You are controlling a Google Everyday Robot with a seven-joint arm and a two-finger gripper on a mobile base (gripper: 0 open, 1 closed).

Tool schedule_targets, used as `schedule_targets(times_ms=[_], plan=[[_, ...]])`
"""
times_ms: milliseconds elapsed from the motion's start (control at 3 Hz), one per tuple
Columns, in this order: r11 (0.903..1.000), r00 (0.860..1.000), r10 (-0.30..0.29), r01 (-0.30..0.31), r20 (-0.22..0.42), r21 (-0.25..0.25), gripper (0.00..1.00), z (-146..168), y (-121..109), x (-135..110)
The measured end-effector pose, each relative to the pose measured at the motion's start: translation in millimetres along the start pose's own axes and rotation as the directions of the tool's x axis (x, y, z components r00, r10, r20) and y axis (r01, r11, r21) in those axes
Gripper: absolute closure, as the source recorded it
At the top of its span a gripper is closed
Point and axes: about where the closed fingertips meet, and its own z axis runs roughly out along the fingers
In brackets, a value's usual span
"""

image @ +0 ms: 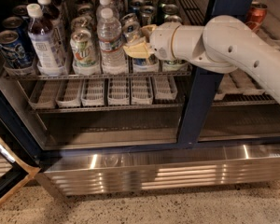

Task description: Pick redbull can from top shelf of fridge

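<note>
Reaching into the fridge (pixel 195 107) from the right with the gripper (pixel 139 41), at the top shelf (pixel 51 75). Right against the gripper, tilted, just beside a water bottle (pixel 111 42): the redbull can (pixel 129 28). Cannot tell whether clamped on the can or loose around it.

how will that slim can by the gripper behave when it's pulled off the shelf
The slim can is tall and narrow, so it probably tips easily; it looks tilted beside the gripper at the top shelf. Its smooth metal may be slippery. The water bottle stands close, so a nudge would likely bump it.
</note>
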Motion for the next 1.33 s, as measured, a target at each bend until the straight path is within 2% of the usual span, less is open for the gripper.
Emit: schedule_targets(times_ms=[1333], plan=[[0.9998,1.000,-0.016,0.016,0.003,0.012,1.00,1.3,-7.1,-0.6]])
